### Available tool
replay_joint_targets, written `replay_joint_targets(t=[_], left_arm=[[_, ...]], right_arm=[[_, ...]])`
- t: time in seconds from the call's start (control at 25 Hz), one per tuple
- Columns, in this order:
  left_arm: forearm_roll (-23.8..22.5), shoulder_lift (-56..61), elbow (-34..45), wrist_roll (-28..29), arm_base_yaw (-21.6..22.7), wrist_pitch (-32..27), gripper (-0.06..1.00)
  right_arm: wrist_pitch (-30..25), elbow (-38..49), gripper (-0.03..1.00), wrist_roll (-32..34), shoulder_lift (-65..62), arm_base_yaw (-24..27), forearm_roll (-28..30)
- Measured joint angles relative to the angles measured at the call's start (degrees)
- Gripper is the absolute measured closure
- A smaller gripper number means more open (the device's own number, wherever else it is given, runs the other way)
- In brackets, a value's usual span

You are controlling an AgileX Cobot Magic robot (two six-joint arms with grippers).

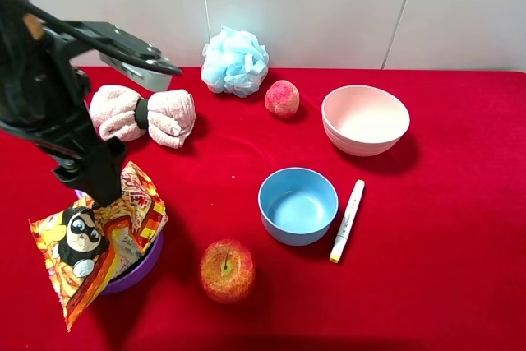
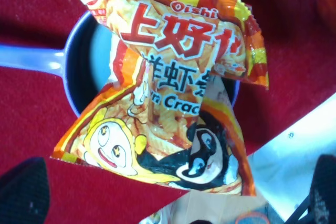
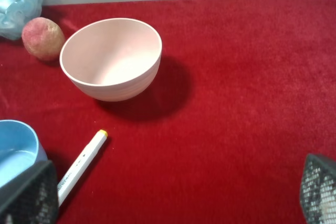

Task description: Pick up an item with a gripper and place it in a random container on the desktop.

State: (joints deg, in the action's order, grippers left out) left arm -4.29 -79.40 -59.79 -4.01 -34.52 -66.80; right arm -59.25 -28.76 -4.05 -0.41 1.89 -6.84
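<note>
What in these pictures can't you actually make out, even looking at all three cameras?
- Purple pan: the snack bag covers most of its inside in both views.
- Right gripper: only its fingertips show, at the picture's edge.
- Marker: its printing is too small to read.

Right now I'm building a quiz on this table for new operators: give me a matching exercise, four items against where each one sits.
Items:
1. snack bag
2. marker
3. peach
4. apple

Places:
A. beside the blue sponge
B. on the purple pan, under the left claw
C. just right of the blue bowl
D. alone on the red cloth at the front, right of the pan

Pairs: 1-B, 2-C, 3-A, 4-D
</note>
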Motion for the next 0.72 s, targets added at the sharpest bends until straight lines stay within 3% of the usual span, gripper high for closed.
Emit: replay_joint_targets(t=[0.28, 0.72], left_arm=[[0.79, 10.83, 0.96, 2.51, 0.00, -0.11, -0.05], [1.03, 35.01, 10.65, 2.66, 0.00, -0.34, -0.05]], right_arm=[[0.00, 0.00, 0.28, 0.00, 0.00, 0.00, 0.00], [0.00, 0.00, 0.28, 0.00, 0.00, 0.00, 0.00]])
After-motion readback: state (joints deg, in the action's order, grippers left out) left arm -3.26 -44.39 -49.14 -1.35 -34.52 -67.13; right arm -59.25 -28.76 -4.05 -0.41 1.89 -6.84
